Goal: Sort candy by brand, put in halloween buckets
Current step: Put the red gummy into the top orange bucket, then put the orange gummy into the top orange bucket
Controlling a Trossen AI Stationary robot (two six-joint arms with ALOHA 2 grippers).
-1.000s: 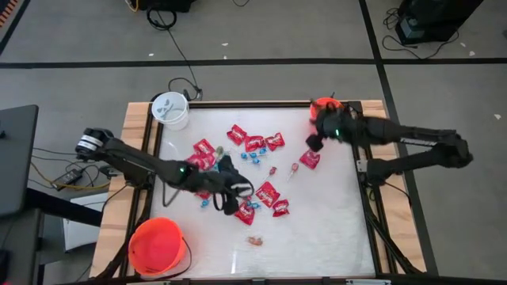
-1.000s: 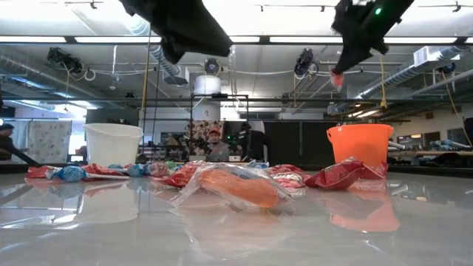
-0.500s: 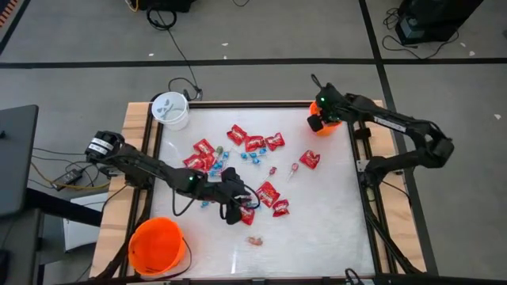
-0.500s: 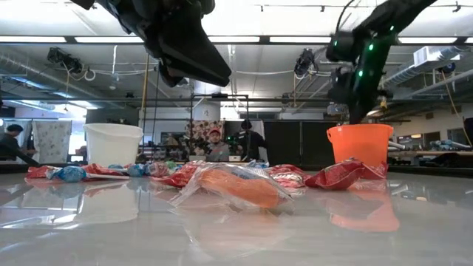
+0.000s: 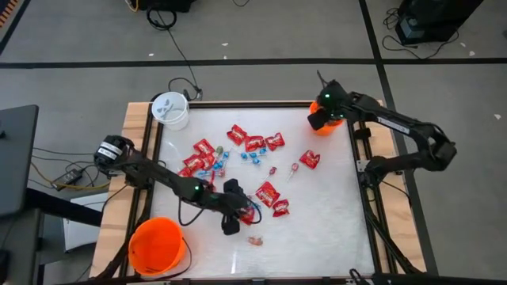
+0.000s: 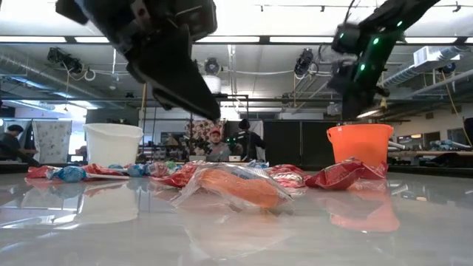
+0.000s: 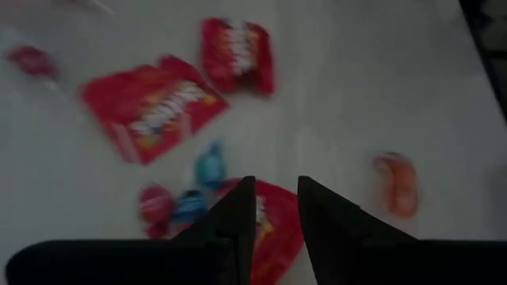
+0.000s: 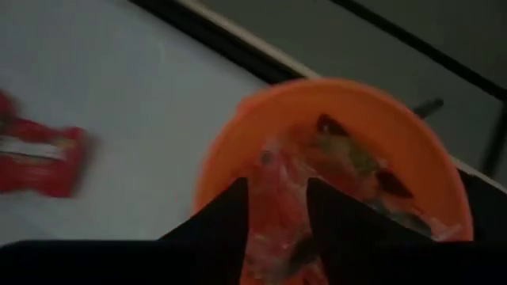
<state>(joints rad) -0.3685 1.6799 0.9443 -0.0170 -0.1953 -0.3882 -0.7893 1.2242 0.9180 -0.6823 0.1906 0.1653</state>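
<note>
While the high view shows the right gripper [image 5: 318,120] moved over the small orange bucket [image 5: 333,127], the left gripper [image 5: 230,225] has advanced among scattered candy [image 5: 268,194]. Right wrist view: fingers [image 8: 230,210] now parted, a clear-wrapped sweet [image 8: 277,198] dropping in. Left wrist view: narrow, empty jaws above a red packet [image 7: 273,226].

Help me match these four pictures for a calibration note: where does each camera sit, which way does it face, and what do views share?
High view: overhead, straight down on the table; both arms, left gripper, right gripper.
Low view: table height, level into the room; arms enter from above.
Left wrist view: over red packets; own fingers apart.
Right wrist view: down into the small orange bucket; own fingers apart.
Shared: that bucket shows in the high, low and right wrist views.
</note>
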